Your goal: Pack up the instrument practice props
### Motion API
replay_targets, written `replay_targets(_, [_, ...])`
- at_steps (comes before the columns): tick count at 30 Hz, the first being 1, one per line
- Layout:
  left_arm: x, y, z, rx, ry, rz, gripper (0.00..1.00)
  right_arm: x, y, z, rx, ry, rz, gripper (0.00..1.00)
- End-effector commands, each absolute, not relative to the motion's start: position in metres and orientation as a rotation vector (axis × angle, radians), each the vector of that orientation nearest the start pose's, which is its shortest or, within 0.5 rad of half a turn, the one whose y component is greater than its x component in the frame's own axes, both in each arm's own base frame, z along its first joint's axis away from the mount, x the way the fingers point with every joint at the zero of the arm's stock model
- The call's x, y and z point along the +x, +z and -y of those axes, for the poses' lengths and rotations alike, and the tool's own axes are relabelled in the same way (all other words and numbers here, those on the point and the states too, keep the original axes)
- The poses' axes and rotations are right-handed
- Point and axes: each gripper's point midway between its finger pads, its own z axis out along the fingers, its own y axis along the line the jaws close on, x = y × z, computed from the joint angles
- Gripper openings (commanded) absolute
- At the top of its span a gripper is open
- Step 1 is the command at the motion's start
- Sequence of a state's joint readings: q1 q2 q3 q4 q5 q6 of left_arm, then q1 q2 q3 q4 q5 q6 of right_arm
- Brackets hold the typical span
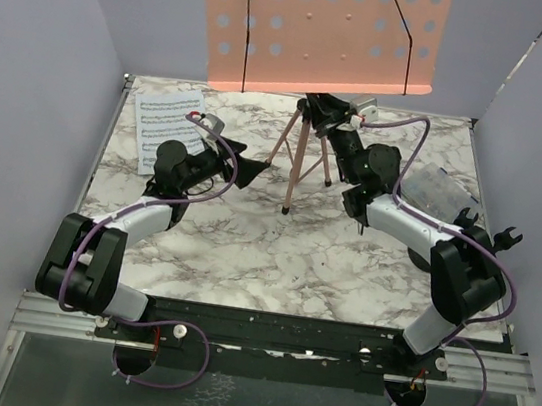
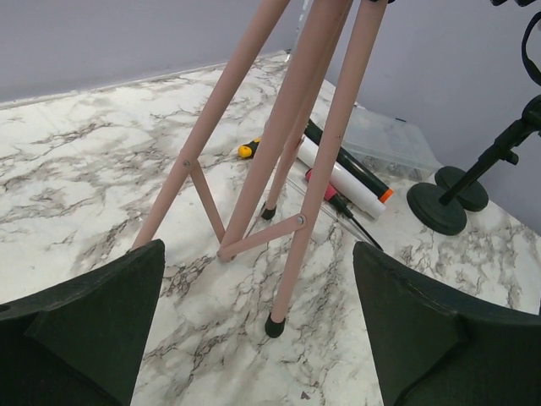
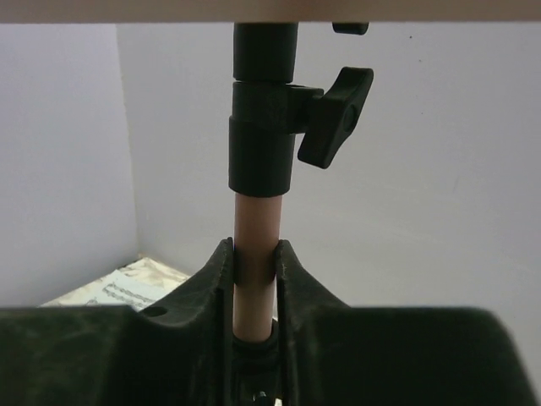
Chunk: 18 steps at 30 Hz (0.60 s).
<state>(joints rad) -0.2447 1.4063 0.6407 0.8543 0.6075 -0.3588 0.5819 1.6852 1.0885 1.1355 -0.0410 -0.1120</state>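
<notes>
Pink tripod music rest with perforated board (image 1: 326, 29) is stood upright at rear of marble worktop (image 1: 274, 254). Its pink pole (image 3: 256, 224) is clamped by right gripper (image 3: 254, 258) just under black collar (image 3: 260, 161). Left gripper (image 2: 258, 254) is spread wide open beside the tripod legs.

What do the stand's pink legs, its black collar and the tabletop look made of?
Pink legs: likely painted metal tube, smooth satin, riveted braces. Black collar: probably moulded plastic, matte, wing knob. Tabletop: marble-look, grey veins; real stone or laminate unclear.
</notes>
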Motion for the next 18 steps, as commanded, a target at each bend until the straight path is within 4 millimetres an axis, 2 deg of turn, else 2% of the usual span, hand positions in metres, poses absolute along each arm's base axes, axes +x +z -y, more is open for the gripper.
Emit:
replay_targets(1, [0.364, 0.229, 0.206, 0.428, -0.895, -1.506, 0.92, 0.419, 0.376, -0.303, -0.453, 0.542, -0.990, 0.13])
replay_targets(5, [0.363, 0.232, 0.208, 0.449, -0.872, -1.490, 0.93, 0.404, 0.382, -0.304, -0.477, 0.600, -0.989, 0.01])
replay_targets(12, [0.368, 0.238, 0.214, 0.480, -0.808, -1.456, 0.93, 0.377, 0.399, -0.301, -0.526, 0.653, -0.972, 0.00])
replay_targets(18, [0.372, 0.230, 0.242, 0.539, -0.798, -1.454, 0.93, 0.365, 0.394, -0.297, -0.508, 0.704, -0.996, 0.01])
